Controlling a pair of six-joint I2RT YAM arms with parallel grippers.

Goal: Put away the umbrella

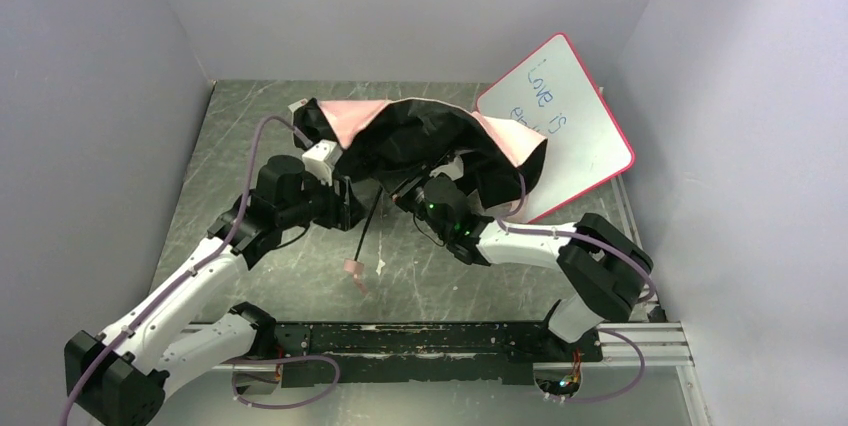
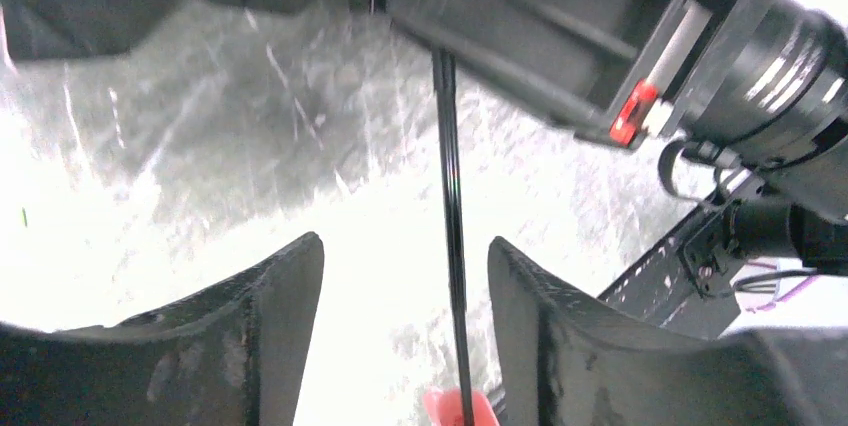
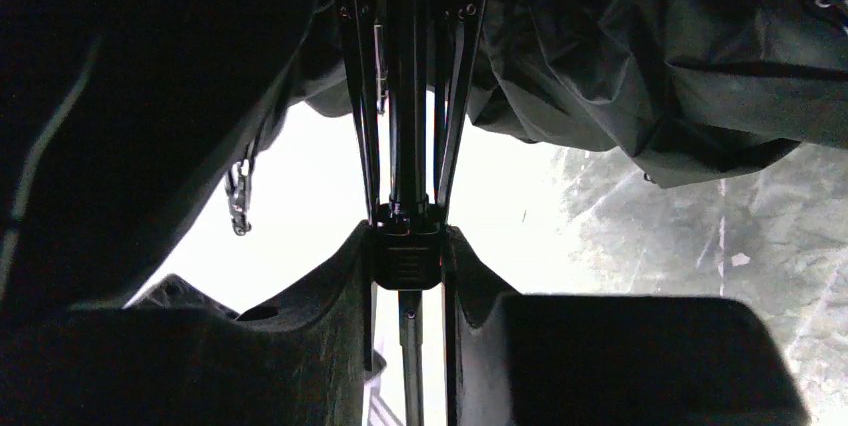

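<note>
Jaws of the right gripper [image 3: 407, 243] clamp the black slider [image 3: 405, 264] on the shaft [image 2: 450, 196] of the umbrella [image 1: 420, 141], whose black and pink fabric hangs above the table [image 1: 450, 286] before the whiteboard [image 1: 575, 116], while the left gripper [image 2: 405, 246] stands open around that shaft, without touching it, near the pink handle [image 2: 455, 410].

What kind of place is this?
Likely a robot test cell: plain walls enclose a scratched table, two arms are bolted to a rail, and a whiteboard leans in the corner.
</note>
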